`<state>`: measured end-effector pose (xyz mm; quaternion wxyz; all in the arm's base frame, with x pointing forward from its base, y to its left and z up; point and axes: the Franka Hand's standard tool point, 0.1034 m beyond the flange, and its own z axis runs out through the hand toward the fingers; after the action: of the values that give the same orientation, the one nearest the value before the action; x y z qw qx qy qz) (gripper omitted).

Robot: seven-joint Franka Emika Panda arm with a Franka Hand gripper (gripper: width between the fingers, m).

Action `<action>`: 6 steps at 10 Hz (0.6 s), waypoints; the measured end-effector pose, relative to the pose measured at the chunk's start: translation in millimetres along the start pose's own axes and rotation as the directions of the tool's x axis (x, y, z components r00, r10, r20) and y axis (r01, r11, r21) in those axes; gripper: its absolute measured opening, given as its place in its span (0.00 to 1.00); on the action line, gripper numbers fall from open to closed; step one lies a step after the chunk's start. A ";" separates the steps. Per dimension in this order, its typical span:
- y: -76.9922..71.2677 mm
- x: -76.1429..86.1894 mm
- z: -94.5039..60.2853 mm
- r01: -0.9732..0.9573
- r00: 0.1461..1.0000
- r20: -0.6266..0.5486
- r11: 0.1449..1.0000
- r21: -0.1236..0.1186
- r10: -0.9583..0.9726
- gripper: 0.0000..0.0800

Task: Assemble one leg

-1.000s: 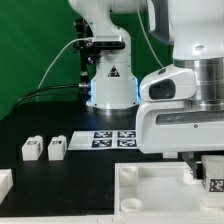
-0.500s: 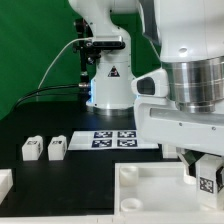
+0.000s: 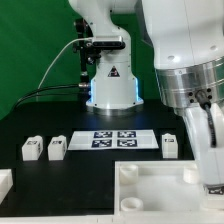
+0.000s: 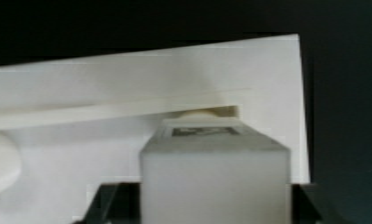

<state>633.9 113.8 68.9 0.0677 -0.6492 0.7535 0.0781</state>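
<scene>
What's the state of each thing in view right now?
gripper: low over the panel's corner, shut on a leg
held leg: upright between the fingers, over the panel
panel: flat on the table, sockets up
two legs: loose, side by side on the table
another leg: loose beside the marker board
marker board: flat on the table
</scene>
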 end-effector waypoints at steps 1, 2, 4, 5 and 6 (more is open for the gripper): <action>0.2 0.3 0.5 0.047 0.999 0.000 0.999 -0.001 -0.047 0.38; 0.9 0.0 2.0 0.106 0.994 -0.001 0.994 -0.002 -0.106 0.38; 3.1 -0.1 4.2 0.441 0.897 -0.010 0.897 -0.008 -0.441 0.60; 1.8 -1.8 2.0 0.541 0.841 -0.013 0.841 -0.001 -0.541 0.77; 1.2 -3.4 0.6 0.591 0.807 -0.018 0.807 0.006 -0.591 0.80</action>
<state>633.2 117.4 69.1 0.0864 -0.8516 0.5152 0.0441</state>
